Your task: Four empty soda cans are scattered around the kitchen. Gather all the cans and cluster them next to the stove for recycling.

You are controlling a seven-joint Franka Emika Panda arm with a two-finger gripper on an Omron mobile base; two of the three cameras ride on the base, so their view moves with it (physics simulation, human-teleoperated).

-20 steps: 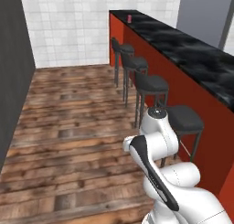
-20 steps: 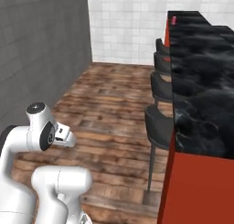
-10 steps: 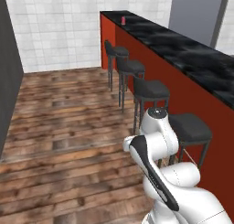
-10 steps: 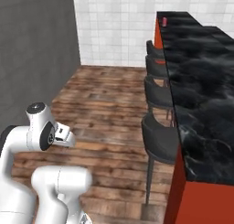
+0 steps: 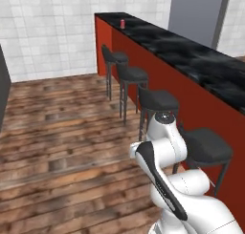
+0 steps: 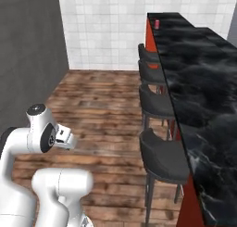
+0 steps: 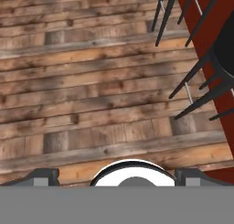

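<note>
Standing upright at the far end of the desk, a small red soda can has its long axis vertical and a pale, silvery top; in the right base view the same can sits near the desk's far left corner, at about one o'clock in the picture. It is too small for any label or writing to be read. The desk is a long bar with a glossy black marbled top and a flat red front panel running away toward a white tiled wall.

Four stools stand in a row just beside the red panel, each with a rounded dark cushioned seat on thin dark metal legs. In the hand view their splayed legs show at two o'clock against the red panel.

Under them lies the floor, planks of worn brown wood with uneven grain and lighter and darker boards. A flat dark grey surface rises at nine o'clock in the right base view.

At the bottom of the hand view the tool has its two dark fingertips set wide apart, with nothing between them, pointing down at the bare planks, well apart from the can.
</note>
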